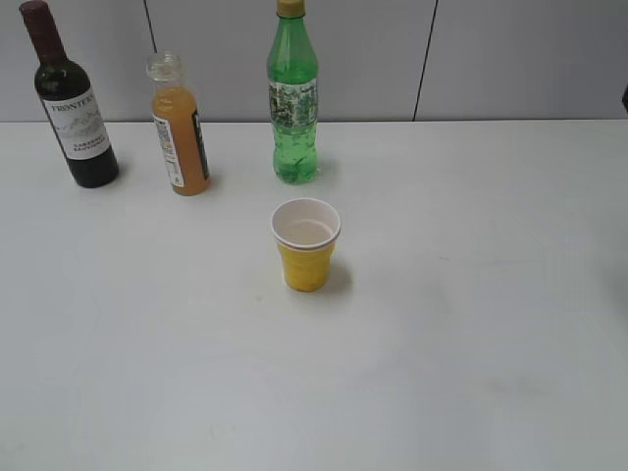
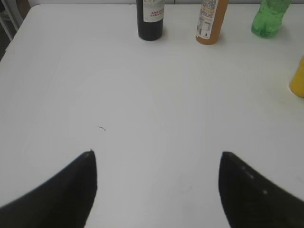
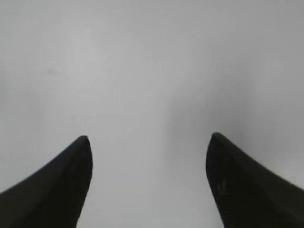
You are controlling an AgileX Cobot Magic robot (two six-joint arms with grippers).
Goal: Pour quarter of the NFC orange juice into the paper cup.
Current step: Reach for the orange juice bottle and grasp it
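The NFC orange juice (image 1: pixel 181 137) stands upright at the back left of the white table, uncapped, with orange liquid up to its shoulder. It also shows in the left wrist view (image 2: pixel 210 23). The yellow paper cup (image 1: pixel 306 244) stands upright in the middle, in front of the bottles; its edge shows in the left wrist view (image 2: pixel 298 80). My left gripper (image 2: pixel 156 154) is open and empty over bare table, well short of the bottles. My right gripper (image 3: pixel 148 137) is open and empty over bare table. Neither gripper shows in the exterior view.
A dark wine bottle (image 1: pixel 75 108) stands left of the juice and also shows in the left wrist view (image 2: pixel 150 21). A taller green bottle (image 1: pixel 293 98) stands behind the cup; its base shows in the left wrist view (image 2: pixel 269 19). A grey panelled wall runs behind the table.
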